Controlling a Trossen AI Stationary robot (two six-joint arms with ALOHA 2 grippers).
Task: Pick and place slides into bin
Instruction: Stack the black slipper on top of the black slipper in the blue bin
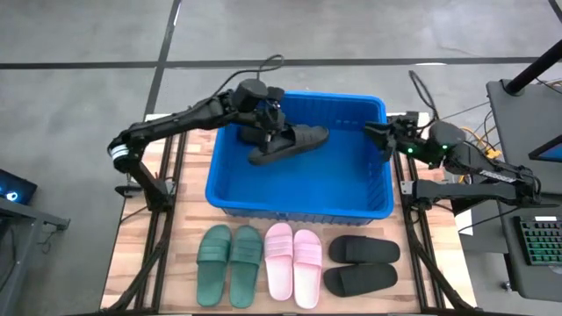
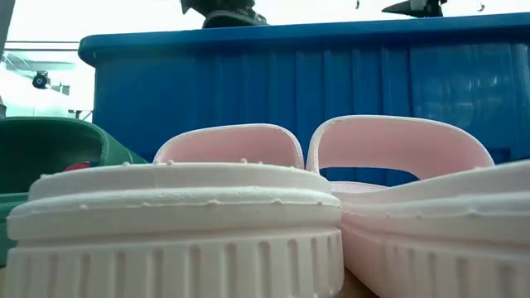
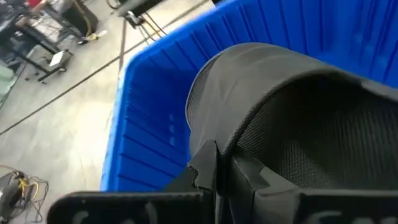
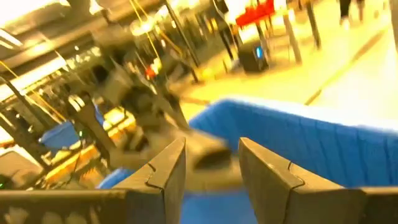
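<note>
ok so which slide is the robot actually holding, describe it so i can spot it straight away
Find the big blue bin in the middle of the table. Over its far left part, the left gripper is shut on a black slide, held tilted above the bin floor. It is the only slide in a gripper: another black one is behind it in the bin, and the green, pink and other black slides sit in a row in front of the bin.

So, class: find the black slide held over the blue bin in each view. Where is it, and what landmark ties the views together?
High view: black slide above the bin's far-left part, in the left hand.
Low view: only a dark bit above the bin's rim.
Left wrist view: fills the frame.
Right wrist view: blurred dark shape beyond the fingers.
Shared landmark: the blue bin.
</note>
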